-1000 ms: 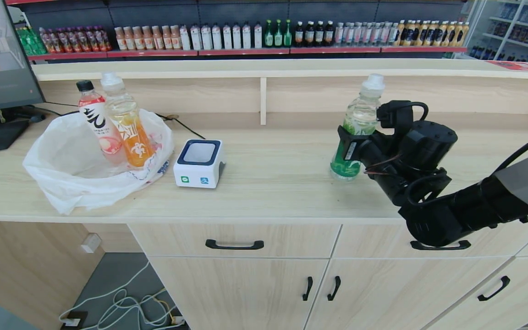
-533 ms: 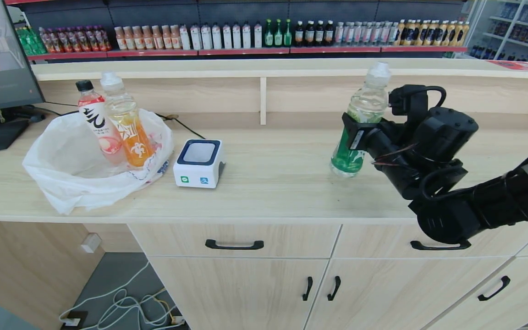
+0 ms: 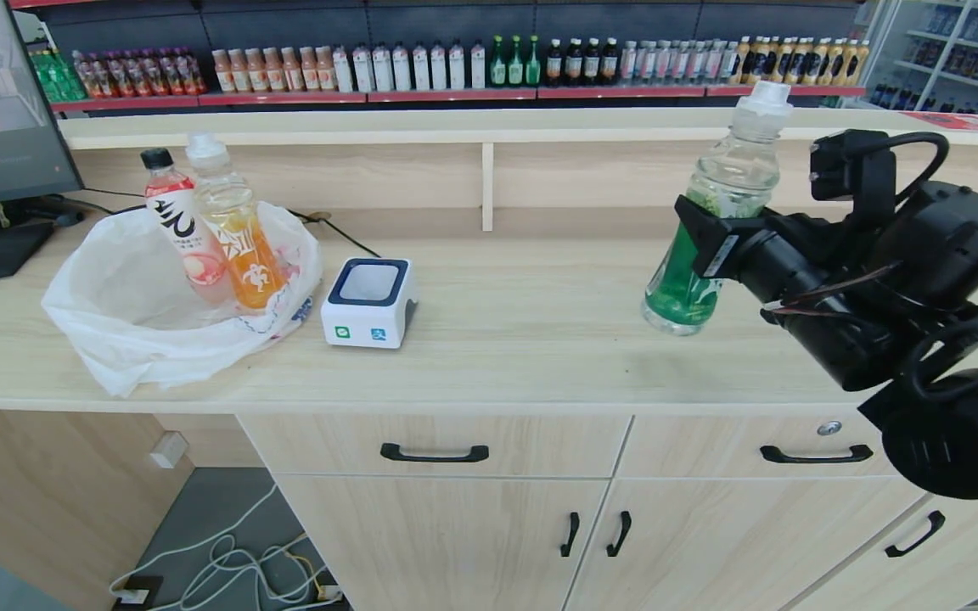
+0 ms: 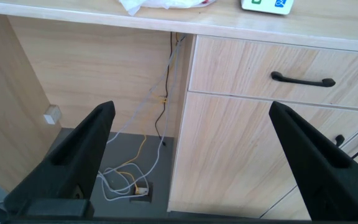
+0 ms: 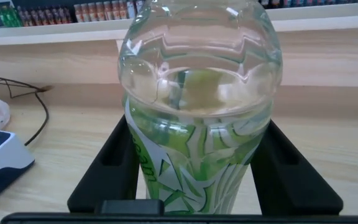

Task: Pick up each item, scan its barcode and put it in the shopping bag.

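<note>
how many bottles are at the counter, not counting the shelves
3: the pink bottle and orange bottle stand in the bag; the green bottle is in the right gripper.

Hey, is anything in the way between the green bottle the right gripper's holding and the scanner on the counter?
Nothing visible. The green bottle, held in the right gripper, has only bare counter between it and the scanner. The shopping bag sits beyond the scanner, on its far side.

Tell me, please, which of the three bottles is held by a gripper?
The green-labelled bottle, clamped in the right gripper to the right of the scanner. The pink bottle and the orange bottle stand in the shopping bag.
</note>
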